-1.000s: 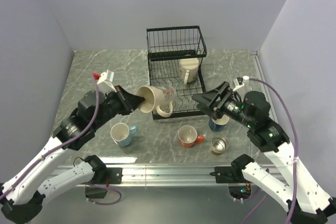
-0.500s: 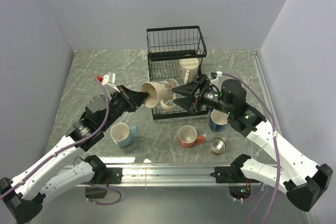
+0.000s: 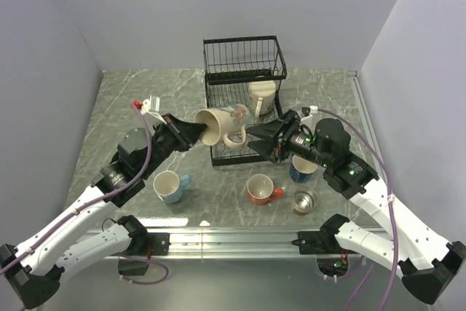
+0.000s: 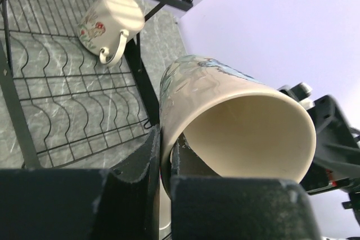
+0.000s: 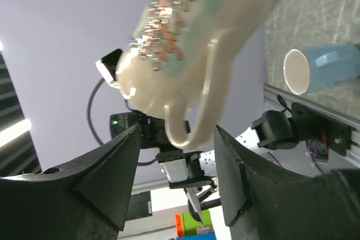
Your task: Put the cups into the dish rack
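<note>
Marble tabletop (image 3: 131, 100) — floral cream mug (image 3: 222, 123) aloft

Rack (image 3: 245, 71) and cups (image 3: 260, 189) on marbled table (image 3: 138, 100)

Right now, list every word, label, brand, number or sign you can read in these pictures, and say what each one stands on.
No readable text in any view.
Held mug: flower pattern only, no words.
Mug in the rack: flower print only, no words.
White tag on the left arm: too small to read.
</note>
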You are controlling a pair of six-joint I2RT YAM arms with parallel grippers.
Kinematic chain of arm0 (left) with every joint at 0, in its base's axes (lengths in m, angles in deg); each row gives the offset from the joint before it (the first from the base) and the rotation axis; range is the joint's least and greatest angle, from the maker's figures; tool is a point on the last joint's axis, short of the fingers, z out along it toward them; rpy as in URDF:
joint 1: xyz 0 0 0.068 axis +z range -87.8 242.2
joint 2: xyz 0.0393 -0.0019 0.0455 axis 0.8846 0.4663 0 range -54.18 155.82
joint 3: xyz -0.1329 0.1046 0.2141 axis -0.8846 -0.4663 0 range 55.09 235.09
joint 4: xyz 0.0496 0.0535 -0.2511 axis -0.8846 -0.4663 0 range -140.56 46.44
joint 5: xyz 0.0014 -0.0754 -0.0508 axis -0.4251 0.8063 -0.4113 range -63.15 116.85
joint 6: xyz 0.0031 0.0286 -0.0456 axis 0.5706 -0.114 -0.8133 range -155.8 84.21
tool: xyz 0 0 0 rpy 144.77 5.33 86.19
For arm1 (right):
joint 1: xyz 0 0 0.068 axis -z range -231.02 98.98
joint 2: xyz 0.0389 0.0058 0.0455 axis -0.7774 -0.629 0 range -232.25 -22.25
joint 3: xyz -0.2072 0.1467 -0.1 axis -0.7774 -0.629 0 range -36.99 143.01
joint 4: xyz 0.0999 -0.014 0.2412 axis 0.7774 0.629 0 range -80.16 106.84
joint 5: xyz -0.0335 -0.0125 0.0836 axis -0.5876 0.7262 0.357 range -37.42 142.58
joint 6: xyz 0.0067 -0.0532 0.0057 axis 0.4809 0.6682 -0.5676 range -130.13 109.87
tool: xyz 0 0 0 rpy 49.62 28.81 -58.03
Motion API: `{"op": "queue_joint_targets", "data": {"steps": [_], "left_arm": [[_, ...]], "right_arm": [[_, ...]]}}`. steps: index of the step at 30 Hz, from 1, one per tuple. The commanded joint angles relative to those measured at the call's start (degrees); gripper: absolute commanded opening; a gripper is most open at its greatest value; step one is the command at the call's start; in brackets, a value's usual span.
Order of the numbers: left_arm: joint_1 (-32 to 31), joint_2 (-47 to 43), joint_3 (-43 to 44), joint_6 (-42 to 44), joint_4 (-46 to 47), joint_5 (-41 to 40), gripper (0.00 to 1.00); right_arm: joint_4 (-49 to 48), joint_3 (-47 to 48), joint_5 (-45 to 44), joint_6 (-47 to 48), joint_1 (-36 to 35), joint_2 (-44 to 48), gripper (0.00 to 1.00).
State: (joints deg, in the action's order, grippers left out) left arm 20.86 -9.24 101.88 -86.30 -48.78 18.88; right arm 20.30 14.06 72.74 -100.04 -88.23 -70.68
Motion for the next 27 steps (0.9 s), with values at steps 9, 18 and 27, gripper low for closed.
{"op": "queue_joint_targets", "data": {"steps": [9, 18, 27], "left_arm": [[-0.05, -0.83, 5.69, -4.60, 14.52, 1.99, 0.00], [-0.05, 0.05, 1.21, -11.37, 24.72, 4.27, 0.00], [1.09, -0.56, -1.96, -15.59, 29.91, 8.41, 0.00]], "right_arm": [[-5.70, -1.39, -0.91, -2.02, -0.05, -0.97, 0.60], [-16.25, 0.72, 0.31, -5.10, -0.40, -6.59, 0.42], [-36.81, -0.78, 5.76, -9.06, -0.41, -11.16, 0.07]]}}
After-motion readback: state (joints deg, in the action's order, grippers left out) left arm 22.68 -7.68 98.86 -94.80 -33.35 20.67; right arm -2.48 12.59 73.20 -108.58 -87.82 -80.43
